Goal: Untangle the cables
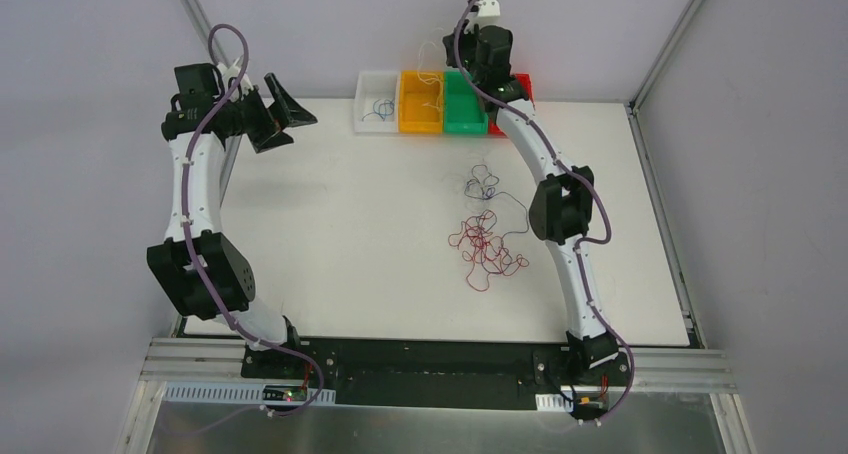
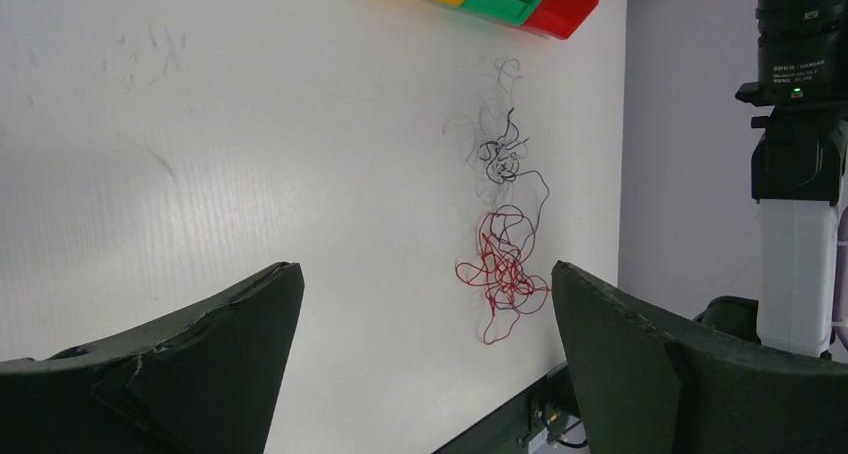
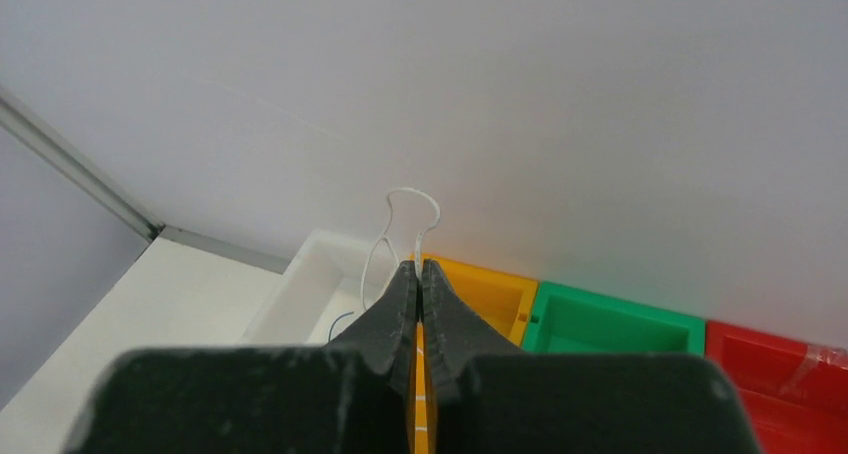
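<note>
A tangle of thin red cables [image 1: 483,247] lies right of the table's middle, with thin black and blue cables [image 1: 484,185] looped just behind it. The left wrist view shows the red tangle [image 2: 503,274] and the dark loops [image 2: 502,154] too. My right gripper [image 3: 419,267] is shut on a thin white cable [image 3: 404,206] and holds it above the yellow bin [image 1: 420,102]; the white loop sticks up past the fingertips. My left gripper [image 1: 283,114] is open and empty, raised over the table's far left corner, far from the tangle.
Four bins stand in a row at the table's far edge: white [image 1: 377,101] with a blue wire inside, yellow, green [image 1: 463,109] and red [image 1: 522,86]. The right arm [image 1: 560,209] reaches over the table just right of the tangle.
</note>
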Tool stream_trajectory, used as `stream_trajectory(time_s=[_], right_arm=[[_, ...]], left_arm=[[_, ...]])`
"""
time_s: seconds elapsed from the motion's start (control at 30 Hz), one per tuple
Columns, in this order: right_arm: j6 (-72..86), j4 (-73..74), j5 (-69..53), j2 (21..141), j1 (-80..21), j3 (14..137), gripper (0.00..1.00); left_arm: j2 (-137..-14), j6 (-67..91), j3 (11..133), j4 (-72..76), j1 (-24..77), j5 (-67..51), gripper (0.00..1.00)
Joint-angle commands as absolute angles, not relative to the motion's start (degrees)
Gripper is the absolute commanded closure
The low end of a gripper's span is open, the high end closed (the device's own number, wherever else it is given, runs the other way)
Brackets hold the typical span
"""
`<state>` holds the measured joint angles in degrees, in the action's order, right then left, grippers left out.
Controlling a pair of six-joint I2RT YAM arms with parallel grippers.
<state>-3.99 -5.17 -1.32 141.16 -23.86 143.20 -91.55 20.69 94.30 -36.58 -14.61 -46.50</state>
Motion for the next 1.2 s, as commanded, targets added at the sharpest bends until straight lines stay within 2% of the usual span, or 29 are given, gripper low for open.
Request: stream_trajectory(time_s=[0.0, 0.8, 0.9, 1.03, 1.17], right_arm=[[0.58, -16.66, 2.55, 140.78, -23.99, 147.37, 1.00], [0.88, -22.84, 4.03, 150.11, -24.67, 144.60, 1.00], [0.54, -22.68, 5.66, 148.78, -24.61, 142.23, 0.83], [0.40, -23.49, 3.39, 143.10, -24.61, 136.61, 0.51], [-1.67, -23.80, 0.72, 134.05, -24.44, 126.44, 0.39]], left_arm=[[-88.44, 19.10, 91.70, -36.20, -15.62, -45.90, 0.01], [-87.63, 18.31, 88.86, -37.85, -17.36, -45.18, 0.01], [-87.54, 17.97, 89.22, -38.17, -17.33, -44.59, 0.01], [-88.08, 16.81, 90.35, -38.92, -17.31, -44.46, 0.01], [-89.50, 17.04, 91.82, -39.02, -17.00, -45.87, 0.01]])
